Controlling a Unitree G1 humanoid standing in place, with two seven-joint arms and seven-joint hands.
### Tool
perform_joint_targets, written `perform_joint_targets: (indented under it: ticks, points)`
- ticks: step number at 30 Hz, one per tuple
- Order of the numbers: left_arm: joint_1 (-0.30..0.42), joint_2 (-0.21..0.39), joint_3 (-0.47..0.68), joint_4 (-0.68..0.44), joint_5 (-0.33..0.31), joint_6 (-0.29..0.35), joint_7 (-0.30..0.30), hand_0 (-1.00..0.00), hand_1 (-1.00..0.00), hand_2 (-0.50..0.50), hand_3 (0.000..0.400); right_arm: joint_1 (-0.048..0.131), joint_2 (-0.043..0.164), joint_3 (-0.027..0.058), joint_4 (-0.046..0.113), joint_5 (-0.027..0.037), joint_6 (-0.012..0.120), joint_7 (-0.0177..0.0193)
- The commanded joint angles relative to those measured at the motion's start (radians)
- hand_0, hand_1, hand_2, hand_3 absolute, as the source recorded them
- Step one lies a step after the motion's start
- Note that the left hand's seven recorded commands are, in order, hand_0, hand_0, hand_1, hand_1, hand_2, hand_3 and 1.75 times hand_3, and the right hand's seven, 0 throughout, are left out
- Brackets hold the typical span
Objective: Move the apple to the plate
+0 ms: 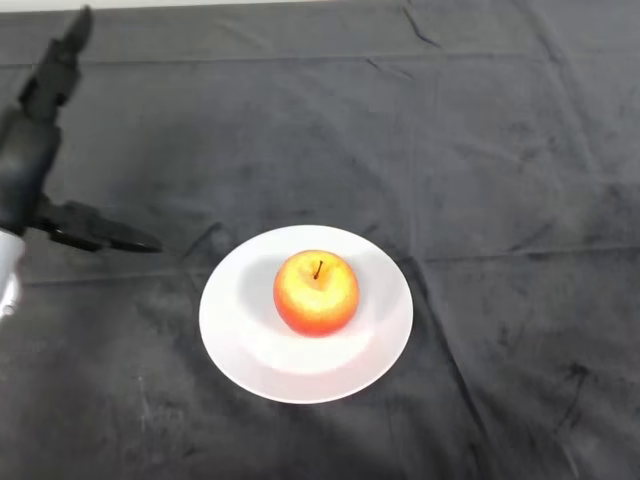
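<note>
Head view: apple [316, 292] sits upright, stem up, on the white plate [240, 335], roughly at its centre, maybe a touch toward the far side. Plate lies flat on the dark cloth [500, 150], w/ rim showing all round. Nothing else on the plate.

Left hand [28, 160] is at the view's far left edge, well apart from plate & apple, raised over the cloth. Fingers spread wide: one group points up toward the far edge, thumb sticks out to the right, low. Holds nothing.

Judgement: task looks done, apple placed; step in hand is prob. the pull-back. To do it well, keep the hand spread & high, move it away to the left/near side, not across the plate, so nothing clips the rim or nudges the fruit. Apple is round & could roll if the plate gets bumped; the plate is shallow, w/ little lip to stop it. No need to touch the apple again: it sits well inside the rim.
</note>
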State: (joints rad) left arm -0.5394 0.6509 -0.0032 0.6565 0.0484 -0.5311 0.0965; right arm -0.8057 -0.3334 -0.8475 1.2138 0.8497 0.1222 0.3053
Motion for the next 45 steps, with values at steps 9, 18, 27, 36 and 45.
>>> perform_joint_targets:
  ticks: [9,18,27,36,45]
  points:
    - [-0.113,0.144,0.131,0.163,-0.046,0.002,-0.005,0.00,0.00,0.00,0.000,-0.023,-0.021,-0.0146,-0.028,0.0141,-0.006,-0.0079]
    - [-0.148,0.193,0.238,0.279,-0.106,-0.009,0.009,0.00,0.00,0.00,0.000,-0.024,-0.022,-0.0156,-0.025,0.0146,-0.007,-0.0066]
    - [-0.151,0.223,0.361,0.359,-0.189,-0.017,0.048,0.00,0.00,0.00,0.000,-0.026,-0.024,-0.0168,-0.020,0.0152,-0.007,-0.0050]
    - [-0.175,0.214,0.426,0.396,-0.230,-0.015,0.100,0.00,0.00,0.00,0.000,-0.027,-0.025,-0.0178,-0.017,0.0155,-0.008,-0.0034]
    - [-0.189,0.208,0.454,0.414,-0.247,-0.016,0.108,0.00,0.00,0.00,0.000,-0.029,-0.026,-0.0185,-0.014,0.0156,-0.009,-0.0020]
